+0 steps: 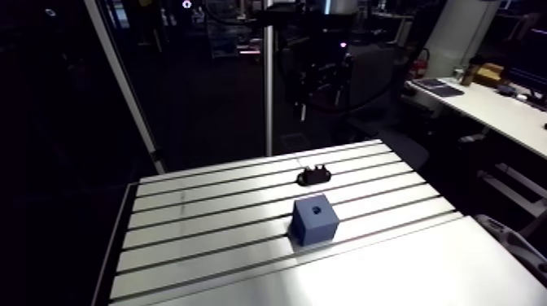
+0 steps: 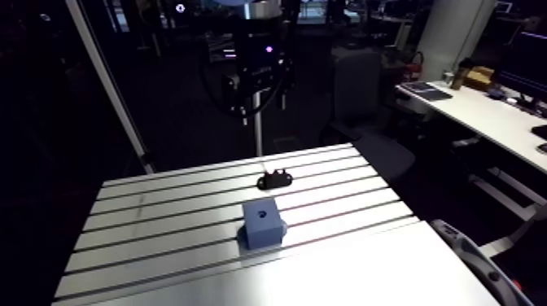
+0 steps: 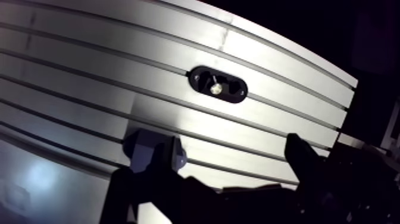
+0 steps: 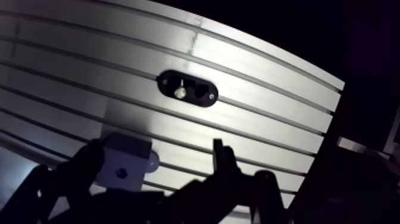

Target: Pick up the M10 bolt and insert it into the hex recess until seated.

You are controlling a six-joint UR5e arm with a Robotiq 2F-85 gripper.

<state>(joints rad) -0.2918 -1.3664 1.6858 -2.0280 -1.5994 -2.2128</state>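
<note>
The M10 bolt [image 3: 215,88] is sitting in the middle of a black oval holder [image 3: 233,90], and only its bright metal end is catching the light. I am not making out from here whether that is the head or the tip. The holder is lying on the slotted table [image 1: 203,220], ahead of my gripper [image 3: 232,155] and well apart from it.

I am judging the bolt to be steel: stiff, dense for its size, in no danger of crushing, but slick on the smooth parts and prone to rolling between flat pads. I am planning to take it on the part standing clear of the holder, squeezing square across its axis so it is hanging straight and not tipping as it lifts out.

Nearer to me, the blue block [image 1: 315,221] is standing a clear gap away from the holder without touching it. The hex recess [image 2: 260,216] is showing as a dark spot in its top face. In the wrist view the block is lying under my gripper, close by one finger.

My fingers are spread wide with nothing between them, and I am hovering high above the table. I am expecting the hex flats to need lining up before the bolt drops home.
</note>
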